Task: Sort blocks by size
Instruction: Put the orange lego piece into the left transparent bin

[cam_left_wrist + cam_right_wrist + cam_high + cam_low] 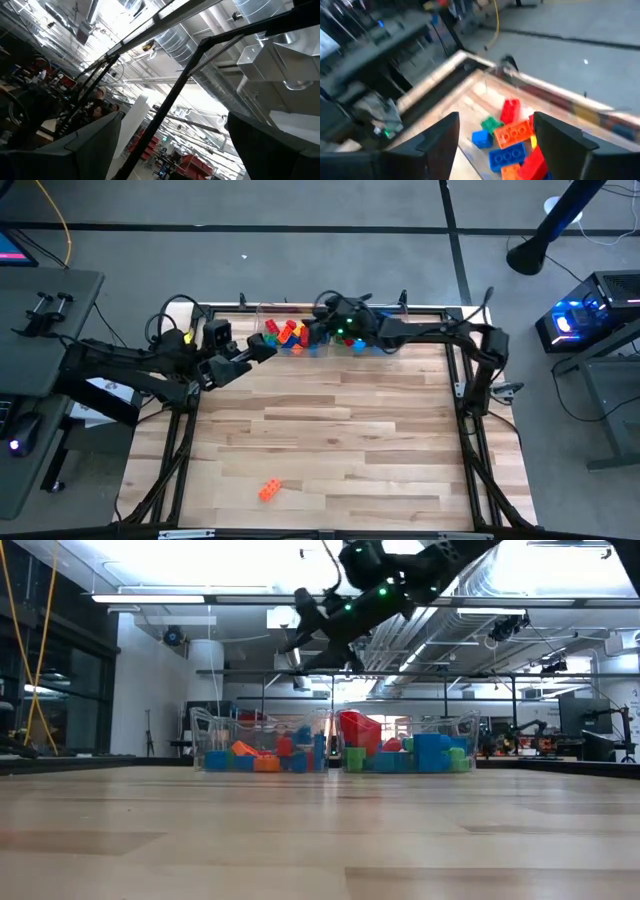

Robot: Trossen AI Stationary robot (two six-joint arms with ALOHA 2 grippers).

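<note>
Blocks (512, 137) — studded red, orange, blue, green bricks — lie heaped below the right gripper (495, 135), between its spread, empty jaws; left gripper (262, 348) jaws released.

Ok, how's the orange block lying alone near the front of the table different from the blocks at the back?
The lone orange block lies by itself on the bare wooden table, near its front edge; the blocks at the back are piled together inside clear bins. It is a single colour, while the pile mixes red, orange, blue and green. The right gripper hovers over the pile; neither gripper is near the lone one. All are studded toy bricks.
</note>
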